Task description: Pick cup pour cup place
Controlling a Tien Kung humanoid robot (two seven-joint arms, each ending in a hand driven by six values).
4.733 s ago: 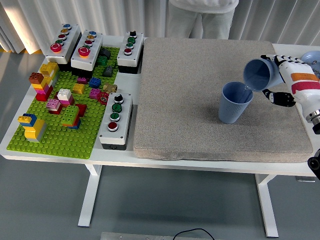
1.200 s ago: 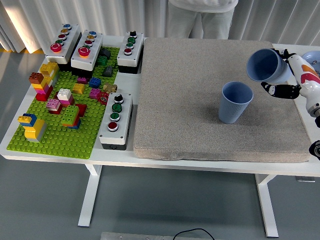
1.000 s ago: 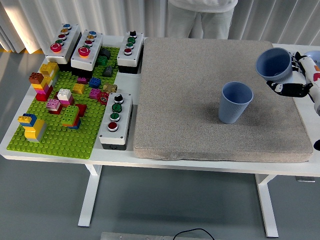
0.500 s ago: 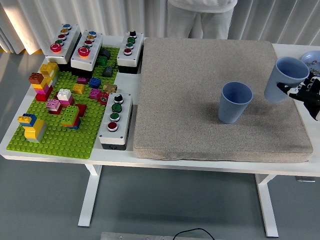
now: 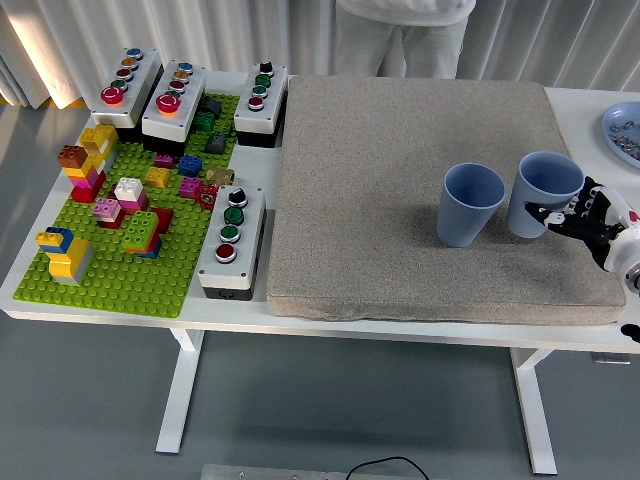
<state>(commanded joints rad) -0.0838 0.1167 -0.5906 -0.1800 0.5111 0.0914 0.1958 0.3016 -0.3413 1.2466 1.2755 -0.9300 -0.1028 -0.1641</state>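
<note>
Fingers [image 5: 553, 214] of the right hand [image 5: 585, 221] are curled around the side of a blue cup [image 5: 542, 194], gripping it from the right. That cup stands upright on the grey mat [image 5: 400, 150], just beside a second upright blue cup [image 5: 469, 204] to its left.

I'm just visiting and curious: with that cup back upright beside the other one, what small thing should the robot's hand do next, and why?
Probably open its fingers and let go. The right hand grips the right cup, which stands upright on the grey mat beside the other cup. It looks set down, though full contact with the mat is hard to confirm.
</note>
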